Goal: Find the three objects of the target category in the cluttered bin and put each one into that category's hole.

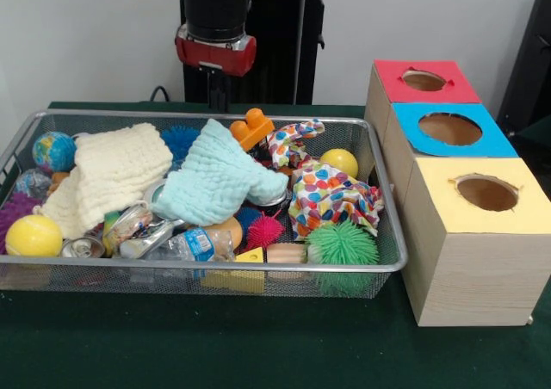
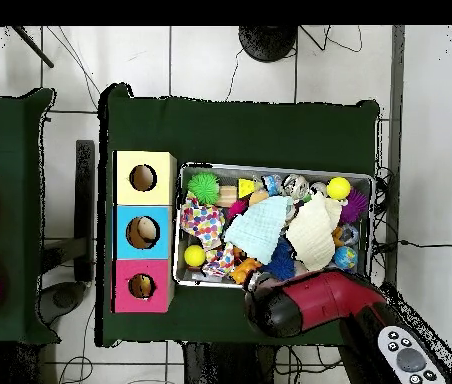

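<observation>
The wire-mesh bin (image 1: 284,270) lies on the green table, full of clutter; it also shows in the overhead view (image 2: 270,166). In it are a cream cloth (image 1: 116,169), a light blue cloth (image 1: 215,178), a polka-dot cloth (image 1: 331,195), a green spiky ball (image 1: 343,247), yellow balls (image 1: 34,234) (image 1: 340,161), a globe ball (image 1: 53,151) and an orange brick (image 1: 252,128). My gripper (image 1: 217,88) hangs under the red wrist, behind the bin's far rim and above the table. In the overhead view the arm's end (image 2: 268,308) stands just outside the bin's robot-side edge.
Three wooden boxes with round holes stand in a row beside the bin: red top (image 1: 396,89), blue top (image 1: 411,139), yellow top (image 1: 439,204). The bin also holds a plastic bottle (image 1: 181,244), a can (image 1: 83,249), a pink spiky ball (image 1: 264,231) and a yellow wedge block (image 1: 250,256).
</observation>
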Controlling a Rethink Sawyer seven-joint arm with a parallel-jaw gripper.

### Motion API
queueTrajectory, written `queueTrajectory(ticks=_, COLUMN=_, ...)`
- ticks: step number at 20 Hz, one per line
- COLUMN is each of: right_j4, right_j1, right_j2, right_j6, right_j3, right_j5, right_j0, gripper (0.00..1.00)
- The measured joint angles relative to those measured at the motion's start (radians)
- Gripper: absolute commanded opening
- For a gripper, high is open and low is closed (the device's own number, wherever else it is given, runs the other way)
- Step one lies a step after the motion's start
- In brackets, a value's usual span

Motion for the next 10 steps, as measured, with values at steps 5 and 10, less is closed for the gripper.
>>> queueTrajectory(ticks=5, right_j4=-0.016, right_j1=-0.008, right_j2=0.029, right_j6=-0.019, right_j3=0.004, right_j5=0.000, right_j0=-0.026, gripper=0.00)
queueTrajectory(ticks=10, right_j4=-0.017, right_j1=-0.015, right_j2=0.072, right_j6=-0.063, right_j3=0.004, right_j5=0.009, right_j0=-0.061, gripper=0.00)
